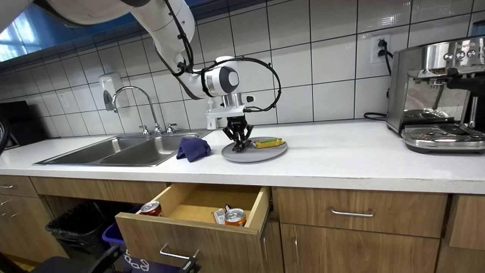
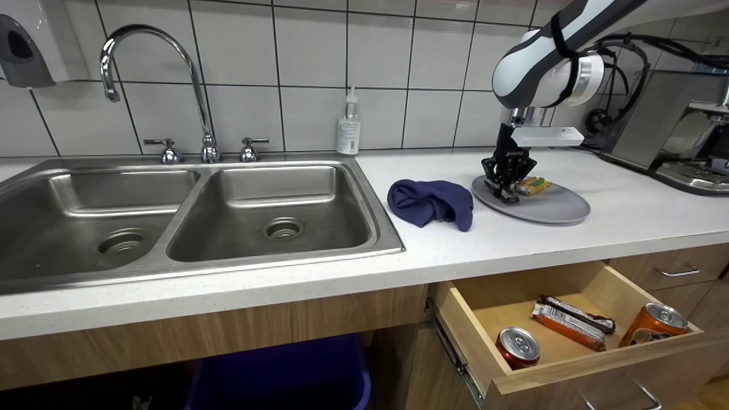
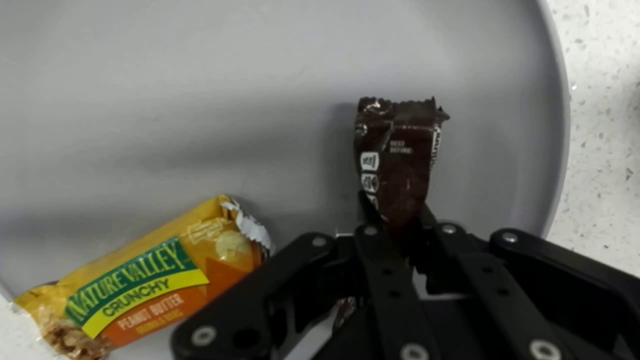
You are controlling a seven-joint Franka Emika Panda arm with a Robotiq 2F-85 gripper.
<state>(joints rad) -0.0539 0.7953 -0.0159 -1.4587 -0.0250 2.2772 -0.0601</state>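
Observation:
A dark brown wrapped bar (image 3: 400, 135) lies on the grey plate (image 3: 150, 100). My gripper (image 3: 397, 215) points down over the plate and is shut on the bar's middle, one finger along each side; the fingers hide part of it. In both exterior views the gripper (image 1: 238, 146) reaches the plate (image 1: 261, 155), and the held bar looks small and dark under the fingertips. Beside it on the same plate, apart from the fingers in the wrist view, rests a yellow Nature Valley packet (image 3: 145, 280).
A crumpled blue cloth (image 2: 430, 202) lies between plate and sink (image 2: 285, 253). Below the counter an open drawer (image 2: 501, 285) holds a red can (image 2: 518, 347), an orange can (image 2: 655, 324) and wrapped bars (image 2: 569, 324). A coffee machine (image 1: 443, 94) stands along the counter.

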